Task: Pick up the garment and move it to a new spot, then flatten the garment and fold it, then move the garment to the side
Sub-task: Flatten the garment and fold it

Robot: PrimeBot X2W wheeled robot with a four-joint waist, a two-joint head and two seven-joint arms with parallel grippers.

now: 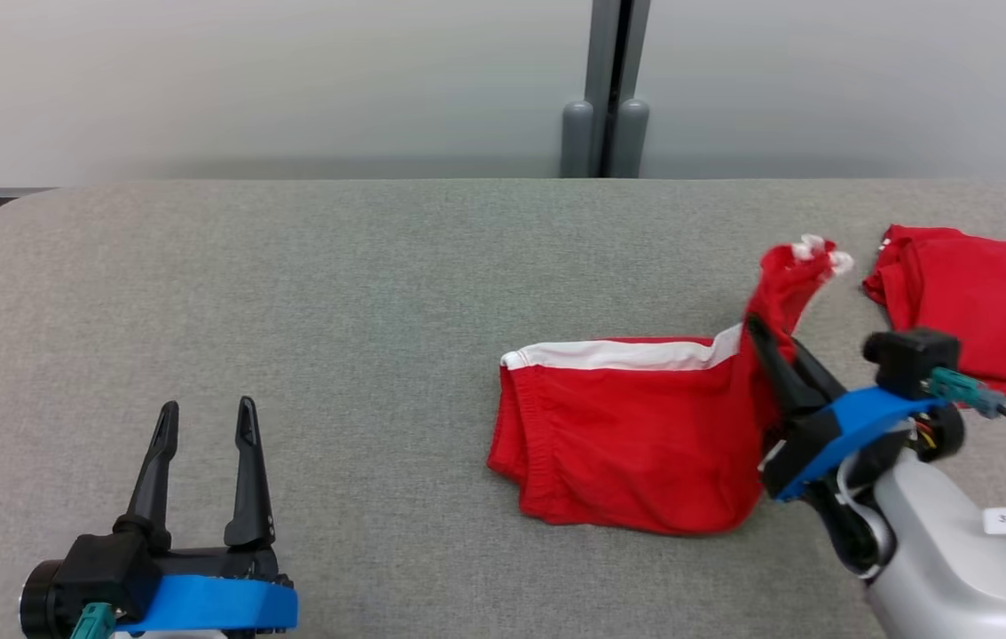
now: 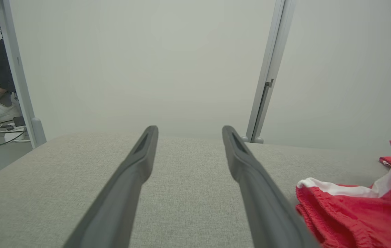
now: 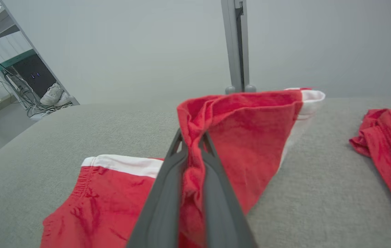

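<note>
right gripper [image 3: 192, 134] pinched a raised fold of the red garment [image 1: 627, 435] | we saw its rest lying on the grey table [image 1: 290, 284], right of centre | left gripper [image 1: 208, 408] stood spread, well apart

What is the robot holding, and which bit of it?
The right tool pinches the red shorts by a bunched-up fold at their right end, which is raised. The left tool is open, holding nothing.

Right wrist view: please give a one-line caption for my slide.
Right claw shut on a raised fold of the red shorts above the grey table.
</note>
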